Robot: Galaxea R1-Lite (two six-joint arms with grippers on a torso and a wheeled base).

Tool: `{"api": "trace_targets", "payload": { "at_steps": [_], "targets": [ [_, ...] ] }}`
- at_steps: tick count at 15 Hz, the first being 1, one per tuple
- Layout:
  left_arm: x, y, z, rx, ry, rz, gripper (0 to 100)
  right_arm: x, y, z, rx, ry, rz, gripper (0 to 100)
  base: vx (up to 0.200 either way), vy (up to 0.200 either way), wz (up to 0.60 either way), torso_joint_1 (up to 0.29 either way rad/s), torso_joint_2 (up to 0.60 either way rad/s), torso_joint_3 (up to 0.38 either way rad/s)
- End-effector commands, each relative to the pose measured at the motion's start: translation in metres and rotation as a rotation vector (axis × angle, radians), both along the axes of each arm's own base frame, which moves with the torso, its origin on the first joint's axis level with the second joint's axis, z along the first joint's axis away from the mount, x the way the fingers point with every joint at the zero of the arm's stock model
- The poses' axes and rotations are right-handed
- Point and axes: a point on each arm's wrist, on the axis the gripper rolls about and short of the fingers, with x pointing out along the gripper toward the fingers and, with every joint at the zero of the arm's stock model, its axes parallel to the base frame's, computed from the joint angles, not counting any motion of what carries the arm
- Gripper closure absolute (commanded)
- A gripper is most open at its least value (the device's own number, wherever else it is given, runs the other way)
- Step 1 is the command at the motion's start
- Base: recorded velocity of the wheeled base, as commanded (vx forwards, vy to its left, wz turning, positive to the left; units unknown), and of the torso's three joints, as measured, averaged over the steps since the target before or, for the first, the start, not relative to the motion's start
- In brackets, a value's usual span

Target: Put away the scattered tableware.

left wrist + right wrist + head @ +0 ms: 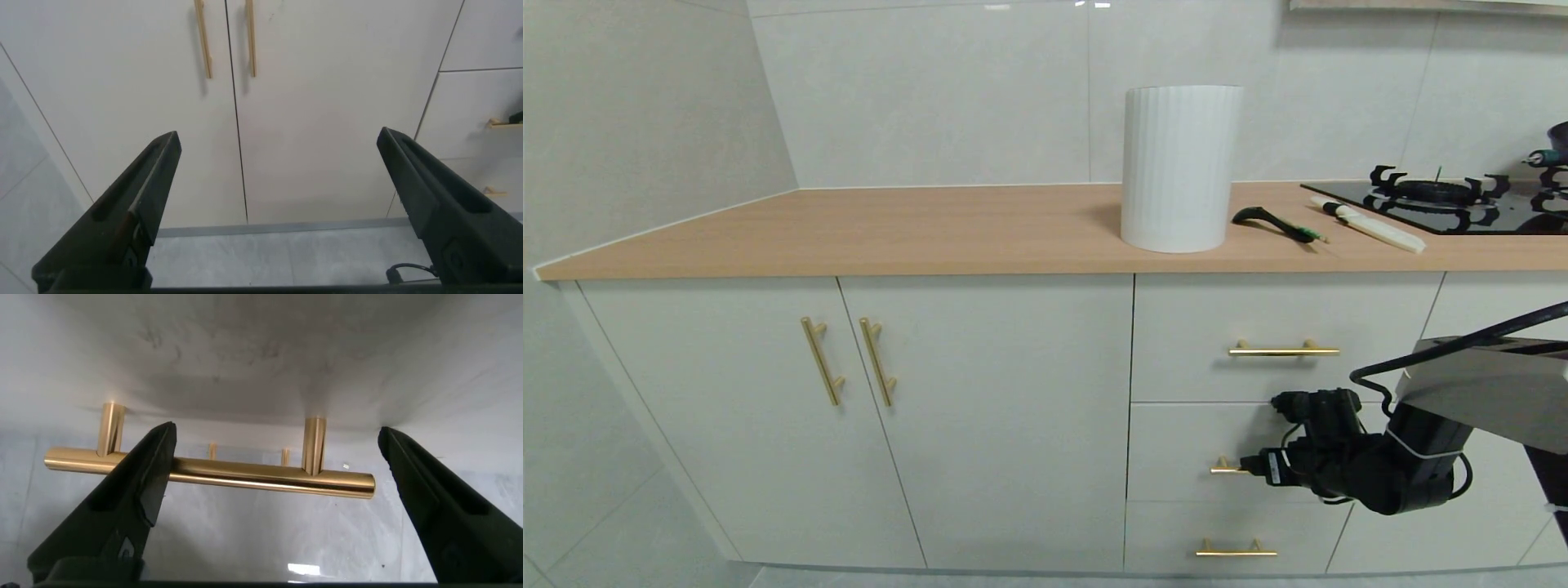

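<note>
Bright even light, glare on wall tiles, soft shadow beside white canister

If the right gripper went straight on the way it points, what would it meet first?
Probably the gold handle, lying crosswise ahead of the open right gripper, with the drawer front behind it; the gap is hard to judge.

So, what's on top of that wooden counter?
A tall white ribbed container, a black utensil, a pale utensil and a hob. The container's inside is hidden.
</note>
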Motion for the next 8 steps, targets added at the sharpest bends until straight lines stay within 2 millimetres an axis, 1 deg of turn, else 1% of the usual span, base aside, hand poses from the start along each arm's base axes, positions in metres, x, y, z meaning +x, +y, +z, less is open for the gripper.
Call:
{"api": "trace_targets", "payload": {
  "at_steps": [1,6,7,8],
  "targets": [
    [0.0,0.0,0.0,0.001,0.001,-0.002,0,-0.003,0.0,0.002,-0.004,0.023,0.002,0,0.0,0.0,0.0,0.0,0.0,0.0],
    [0.0,0.0,0.0,0.0,0.001,0.0,0,-0.004,0.0,0.001,-0.006,0.031,0.003,0,0.0,0.0,0.0,0.0,0.0,0.0],
    [0.0,0.0,0.0,0.0,0.001,0.0,0,-0.007,-0.001,0.003,-0.008,0.034,0.004,0,0.0,0.0,0.0,0.0,0.0,0.0],
    [0.0,0.0,0.0,0.001,0.001,0.0,0,-0.016,0.0,0.007,-0.01,0.049,0.008,0,0.0,0.0,0.0,0.0,0.0,0.0]
  ]
}}
